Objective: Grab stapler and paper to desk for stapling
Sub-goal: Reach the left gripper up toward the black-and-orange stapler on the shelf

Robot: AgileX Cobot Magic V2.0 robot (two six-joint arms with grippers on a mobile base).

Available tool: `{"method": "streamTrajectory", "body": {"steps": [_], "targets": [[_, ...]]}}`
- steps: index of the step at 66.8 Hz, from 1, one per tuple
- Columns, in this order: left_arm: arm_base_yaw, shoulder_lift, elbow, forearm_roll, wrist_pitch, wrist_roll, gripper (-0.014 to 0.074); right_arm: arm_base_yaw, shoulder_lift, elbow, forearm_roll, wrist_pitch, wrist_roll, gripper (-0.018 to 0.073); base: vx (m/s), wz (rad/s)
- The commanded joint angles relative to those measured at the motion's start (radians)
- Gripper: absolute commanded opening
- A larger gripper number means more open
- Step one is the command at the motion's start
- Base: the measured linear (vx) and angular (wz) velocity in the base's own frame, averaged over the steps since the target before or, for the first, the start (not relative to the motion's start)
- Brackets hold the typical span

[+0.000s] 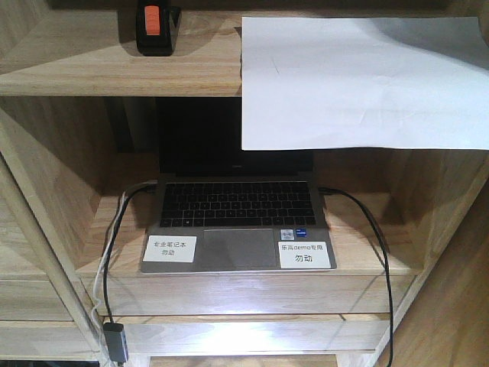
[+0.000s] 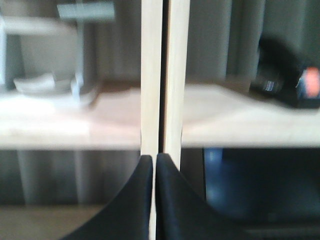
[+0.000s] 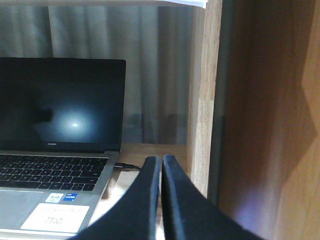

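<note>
There was one stapler (image 1: 155, 27), one sheet of paper (image 1: 359, 80), one laptop (image 1: 237, 206), two white labels (image 1: 170, 249) and two black cables (image 1: 372, 229).

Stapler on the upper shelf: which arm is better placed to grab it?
Left. The left hand faces the upper shelf where the stapler lies; the right hand faces the laptop shelf below.

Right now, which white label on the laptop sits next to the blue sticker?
The label right of the touchpad, below the blue sticker; the left label has none nearby.

Front cam above shelving (image 1: 114, 73); wrist cams close-in (R shares laptop (image 1: 237, 206)).
</note>
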Motion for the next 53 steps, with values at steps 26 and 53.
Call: {"method": "streamTrajectory", "body": {"steps": [26,53], "targets": [[-0.006,0.016,-0.037,-0.007,-0.14,-0.014,0.0043,-0.006,-0.011,0.003,-0.004,-0.073,-0.002,-0.0009,0.0,0.0],[-0.006,0.016,-0.037,-0.007,-0.159,-0.015,0.0451,-0.006,-0.011,0.003,-0.004,-0.073,-0.002,-0.0009,0.0,0.0]]}}
